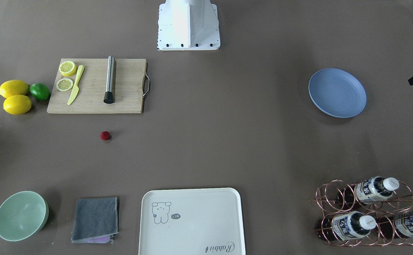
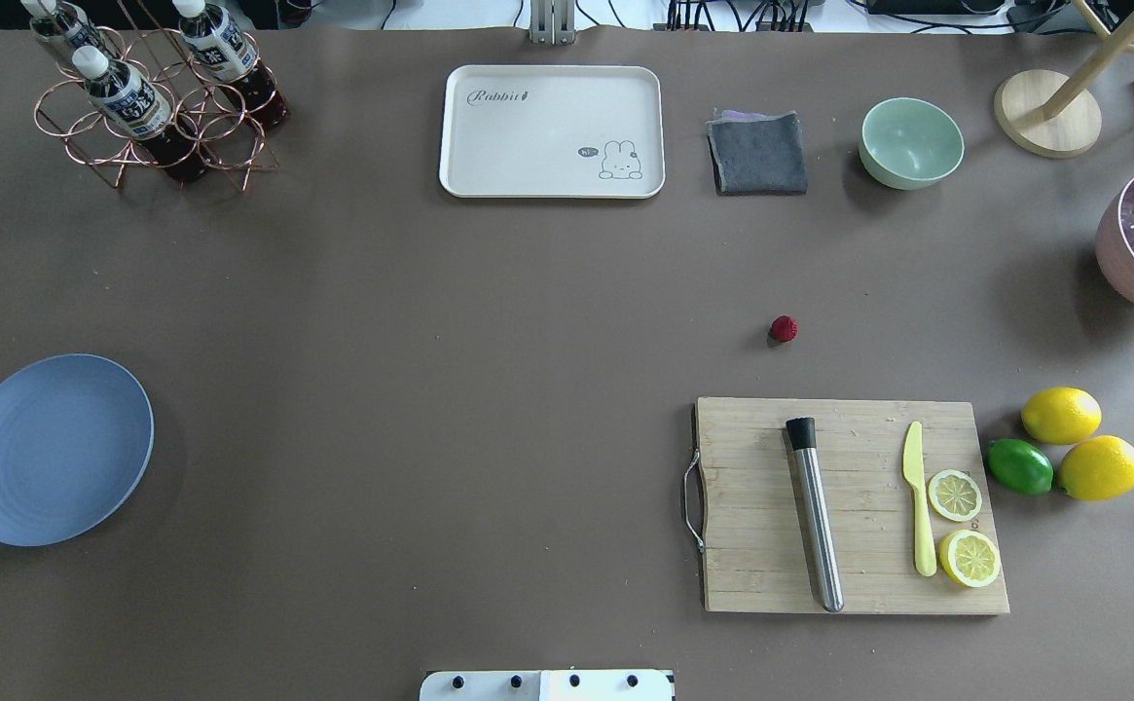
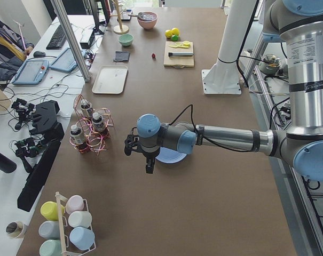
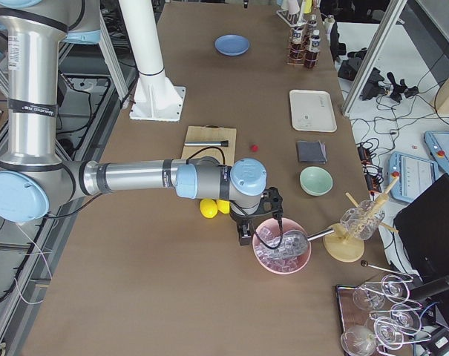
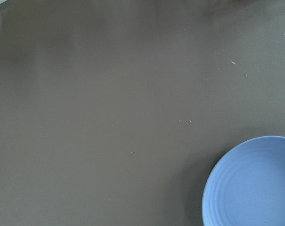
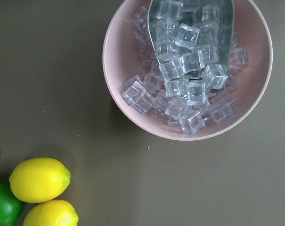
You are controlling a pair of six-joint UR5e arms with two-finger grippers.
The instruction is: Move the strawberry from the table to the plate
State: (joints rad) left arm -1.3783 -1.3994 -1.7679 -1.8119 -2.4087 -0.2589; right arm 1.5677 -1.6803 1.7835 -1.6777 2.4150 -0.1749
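The strawberry (image 2: 784, 329) is sitting on the bench (image 2: 489, 389) on the robot's right side, so the right fingers (image 4: 244, 236) are hanging nearer it, but I cannot tell if they are open.

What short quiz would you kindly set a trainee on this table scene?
1. True or false: the strawberry already lies on the plate.
2. How many whole lemons lie beside the lime? A one, B two, C four.
3. Fill in: the pink bowl holds ___ cubes.
Key: 1 false, it lies on the bare table, far from the plate; 2 B; 3 ice.
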